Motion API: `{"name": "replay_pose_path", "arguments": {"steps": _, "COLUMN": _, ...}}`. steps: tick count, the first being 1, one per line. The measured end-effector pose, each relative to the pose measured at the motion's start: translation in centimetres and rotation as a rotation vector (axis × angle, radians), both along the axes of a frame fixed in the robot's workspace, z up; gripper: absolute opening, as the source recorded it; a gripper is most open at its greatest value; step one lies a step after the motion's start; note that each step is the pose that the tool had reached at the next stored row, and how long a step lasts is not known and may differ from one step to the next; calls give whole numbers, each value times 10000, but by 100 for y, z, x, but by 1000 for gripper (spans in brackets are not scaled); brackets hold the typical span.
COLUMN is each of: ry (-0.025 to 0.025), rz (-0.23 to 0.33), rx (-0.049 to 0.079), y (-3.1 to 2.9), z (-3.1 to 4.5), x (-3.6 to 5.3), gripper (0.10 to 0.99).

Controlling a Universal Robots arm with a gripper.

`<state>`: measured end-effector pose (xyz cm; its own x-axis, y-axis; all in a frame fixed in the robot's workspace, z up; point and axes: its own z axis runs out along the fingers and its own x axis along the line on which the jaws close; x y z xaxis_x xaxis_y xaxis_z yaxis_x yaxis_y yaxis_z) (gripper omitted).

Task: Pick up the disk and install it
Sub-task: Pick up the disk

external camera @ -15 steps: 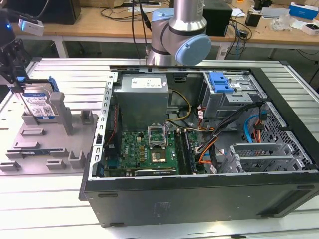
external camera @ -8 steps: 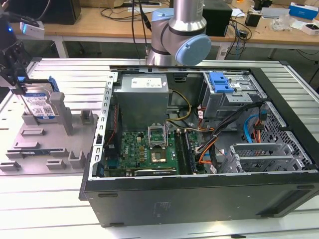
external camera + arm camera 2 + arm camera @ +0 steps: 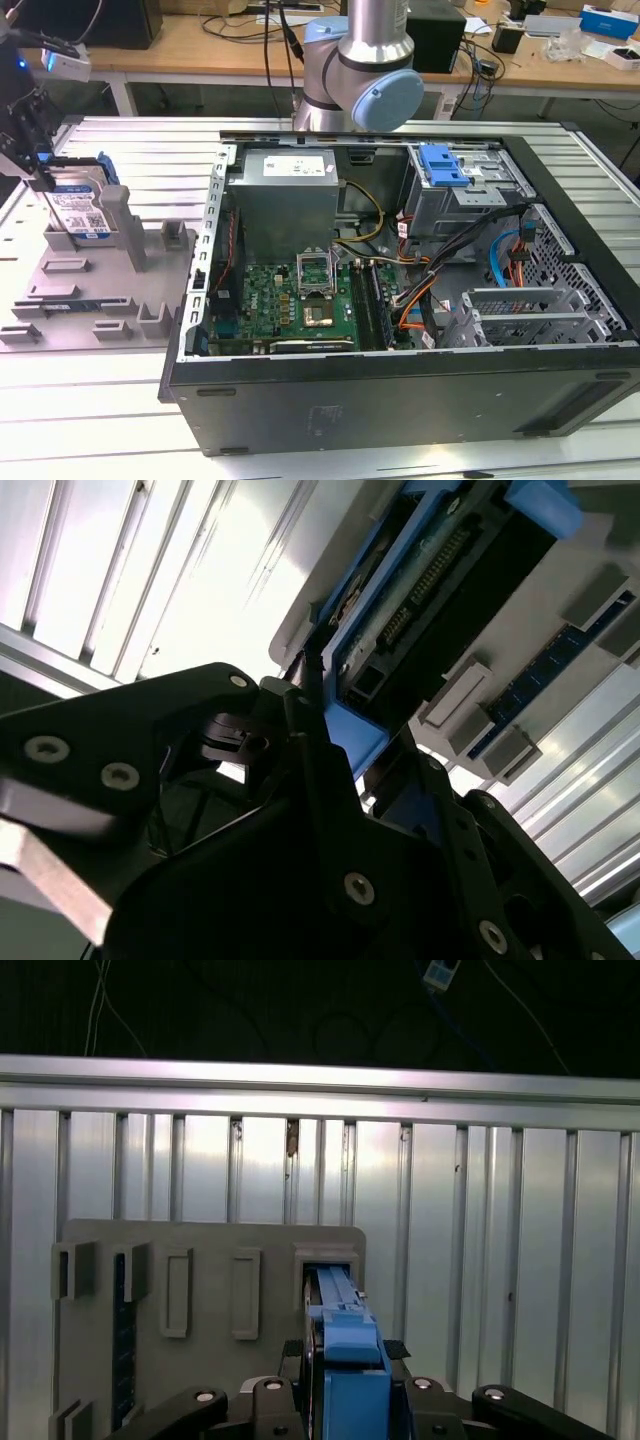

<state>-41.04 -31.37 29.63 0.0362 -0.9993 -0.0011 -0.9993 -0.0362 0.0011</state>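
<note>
Tool (image 3: 40, 170) at the exterior view's far left, over the grey holder (image 3: 120, 270) on the ribbed metal surface (image 3: 90, 400). The disk (image 3: 78, 208) stands on edge in the holder's far slot, label facing the near side. In both wrist views the black fingers (image 3: 396, 1352) press against either side of the disk's blue frame (image 3: 345, 1325), pinching it; the disk sits in its slot. Open computer case (image 3: 400, 400) to the exterior view's right, well apart. Inside it are the grey power supply (image 3: 285, 205) and a blue latch (image 3: 443, 165).
</note>
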Motion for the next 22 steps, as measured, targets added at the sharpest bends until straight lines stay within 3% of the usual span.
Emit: {"name": "replay_pose_path", "arguments": {"steps": 22, "ry": -2, "rz": 0, "rx": 1, "y": -48, "z": -14, "x": 0, "gripper": 369}}
